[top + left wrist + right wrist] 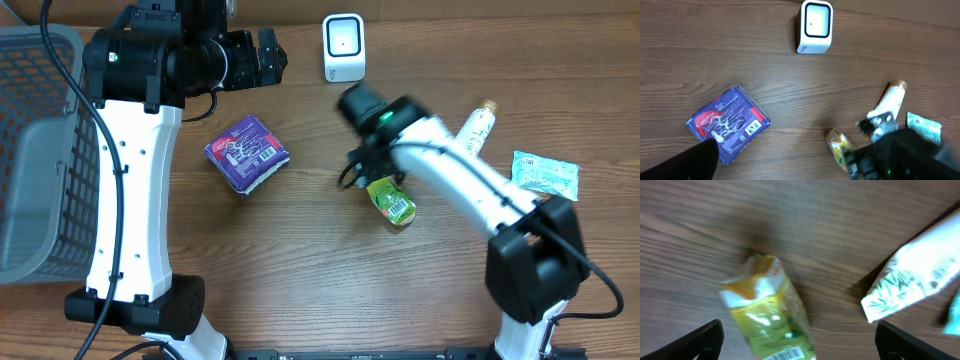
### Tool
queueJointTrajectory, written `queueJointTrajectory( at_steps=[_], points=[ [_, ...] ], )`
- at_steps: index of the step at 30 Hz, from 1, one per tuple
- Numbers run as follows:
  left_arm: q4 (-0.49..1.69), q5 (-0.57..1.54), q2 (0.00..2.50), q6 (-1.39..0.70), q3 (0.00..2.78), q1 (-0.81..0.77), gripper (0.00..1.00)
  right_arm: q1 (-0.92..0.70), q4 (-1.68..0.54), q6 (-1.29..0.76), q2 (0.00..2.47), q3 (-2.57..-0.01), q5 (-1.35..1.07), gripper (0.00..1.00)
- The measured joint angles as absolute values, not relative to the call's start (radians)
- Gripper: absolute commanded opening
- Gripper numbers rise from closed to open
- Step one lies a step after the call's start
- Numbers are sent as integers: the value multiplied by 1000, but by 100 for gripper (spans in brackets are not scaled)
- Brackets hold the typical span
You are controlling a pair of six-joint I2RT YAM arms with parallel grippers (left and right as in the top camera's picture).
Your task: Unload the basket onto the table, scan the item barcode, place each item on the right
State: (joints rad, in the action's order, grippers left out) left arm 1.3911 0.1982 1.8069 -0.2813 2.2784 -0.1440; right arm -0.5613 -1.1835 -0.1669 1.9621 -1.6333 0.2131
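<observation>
Overhead view of a brown wood-grain table (300,260) with two white robot arms reaching over it. The task item, a small yellow and green foil pouch (392,198), lies flat near the middle of the table. A white barcode label (401,209) faces up at the pouch's near end.

The right gripper (362,165) hangs just over the pouch's far end. In the right wrist view its two black fingers (702,340) stand wide apart at either side of the picture. The pouch lies loose on the wood between them and neither finger touches it (so nothing is held). The left gripper (270,58) is raised near the table's far edge, its jaws apart and empty.

A white box-shaped scanner (343,47) stands upright at the far edge, well apart from the pouch. A purple plastic-wrapped pack (247,152) lies to the left of the pouch. To the right lie a white bottle with a tan cap (477,127), set at a slant, and a green and white sachet (545,172). A grey plastic mesh basket (40,150) sits at the table's left edge.
</observation>
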Motion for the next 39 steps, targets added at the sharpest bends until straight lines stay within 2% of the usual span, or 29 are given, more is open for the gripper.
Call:
queueJointTrajectory(
  at_steps=[4,8,14,29,30,34,39],
  points=[
    [1391,198,1807,-281,2278,-144,100,-474,-1151,-45,1963,-1573,39,88],
    [1391,198,1807,-281,2278,-144,100,-492,-1105,-4,1963,-1489,-14,93],
    [1391,198,1807,-281,2278,-144,100,-537,-1047,33,1965,-1411,-34,93],
    [1391,198,1807,-281,2278,-144,100,-547,-954,52,1966,-1372,75,33],
    [1391,199,1807,-281,2278,-144,100,-547,-953,49,1966,-1372,76,25],
    [1391,198,1807,-281,2278,-144,100,-550,-951,50,1964,-1373,83,27],
    [1391,199,1807,-281,2278,-144,100,-550,-1024,32,1965,-1399,79,60]
  ],
)
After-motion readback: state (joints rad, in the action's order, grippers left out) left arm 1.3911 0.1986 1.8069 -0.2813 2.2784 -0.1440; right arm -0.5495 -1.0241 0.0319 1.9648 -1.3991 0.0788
